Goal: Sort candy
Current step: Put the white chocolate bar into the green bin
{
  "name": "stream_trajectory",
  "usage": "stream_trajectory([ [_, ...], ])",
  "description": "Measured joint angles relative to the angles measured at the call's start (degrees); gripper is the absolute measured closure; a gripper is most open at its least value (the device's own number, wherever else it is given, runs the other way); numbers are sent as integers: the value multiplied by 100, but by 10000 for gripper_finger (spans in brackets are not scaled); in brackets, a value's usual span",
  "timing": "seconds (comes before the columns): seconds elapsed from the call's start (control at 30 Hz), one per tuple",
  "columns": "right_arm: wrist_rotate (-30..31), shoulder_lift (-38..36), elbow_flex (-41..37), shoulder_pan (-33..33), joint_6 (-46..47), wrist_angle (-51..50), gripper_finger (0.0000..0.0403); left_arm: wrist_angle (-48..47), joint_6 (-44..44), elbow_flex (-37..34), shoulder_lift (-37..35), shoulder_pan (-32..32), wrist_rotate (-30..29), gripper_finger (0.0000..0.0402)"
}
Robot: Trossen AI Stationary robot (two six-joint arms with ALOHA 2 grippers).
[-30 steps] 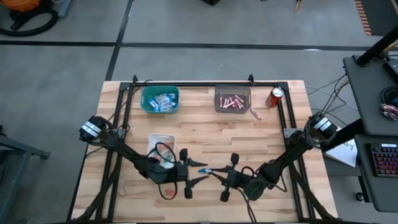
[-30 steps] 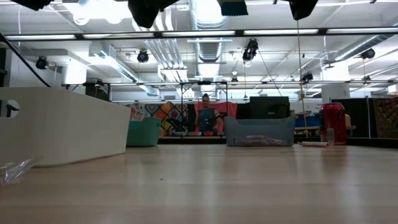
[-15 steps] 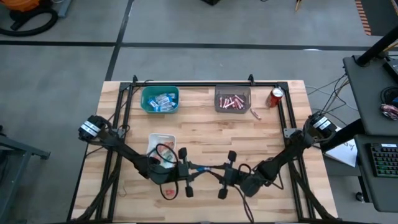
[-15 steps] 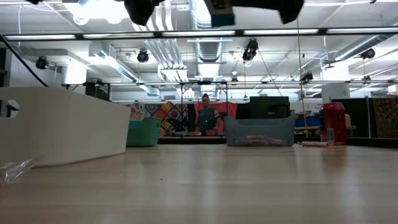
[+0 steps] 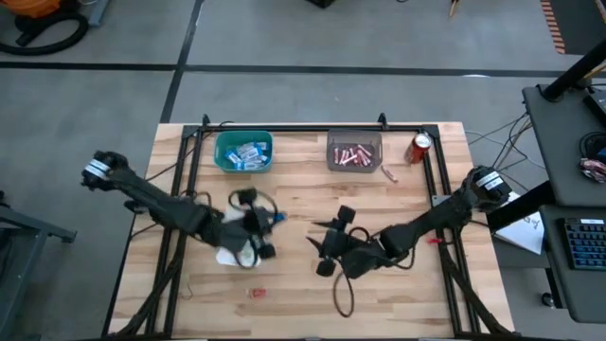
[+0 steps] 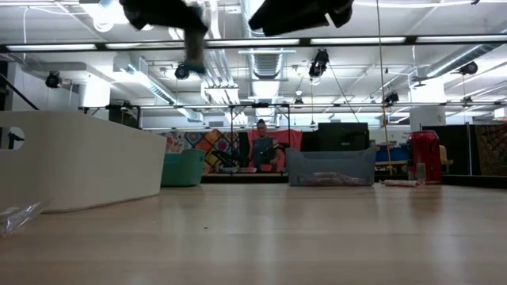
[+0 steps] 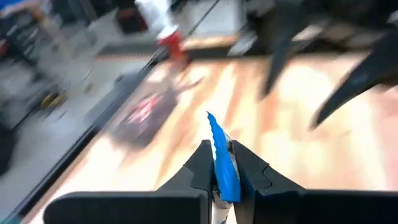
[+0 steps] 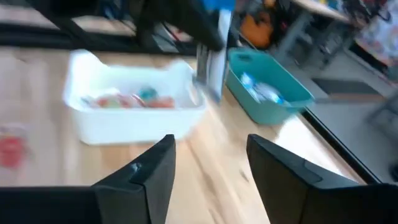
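My left gripper [image 5: 270,223] hangs above the table's middle, beside the white bin [image 5: 233,256], shut on a blue-wrapped candy [image 7: 222,160]. My right gripper [image 5: 317,242] faces it from the right, open, nothing between its fingers [image 8: 208,180]. The candy [image 5: 277,220] sticks out of the left fingertips toward the right gripper. At the far edge a teal bin [image 5: 243,152] holds blue-and-white bars. A grey bin [image 5: 354,152] beside it holds pink sticks. The white bin [image 8: 134,106] holds small red, orange and green pieces. My left gripper pinches the blue wrapper [image 7: 219,149] between its two fingers. One wrapper end juts out past the fingertips. The fingers reach nearly level, from the table's left. The candy is lifted clear of the table.
A red soda can [image 5: 419,147] stands at the far right, with a loose pink stick [image 5: 389,174] lying near it. A small red piece [image 5: 256,293] lies near the front edge. Bare wood lies between the bins and the grippers.
My right gripper held the blue candy out. My left gripper shut on it, then my right gripper opened and let go. My left gripper has carried the candy toward the table's far-left. My right gripper has drawn toward the far edge.
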Motion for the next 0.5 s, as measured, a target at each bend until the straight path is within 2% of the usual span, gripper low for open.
stream_trajectory([
  [0.17,7,-1,337,-379,356,-1269,209,-2282,-694,-2,-671,1066,-3,396],
  [0.27,10,-1,341,-591,402,-1543,209,-3095,-726,-5,-863,1968,-16,395],
  [0.33,0,-1,339,-703,406,-1639,209,-3431,-626,-73,-907,2617,-8,390],
  [0.43,-13,-1,339,-828,407,-1740,209,-3366,-298,-247,-920,3533,69,387],
  [0.5,-13,-1,339,-896,405,-1831,209,-3158,-13,-376,-883,4091,440,387],
])
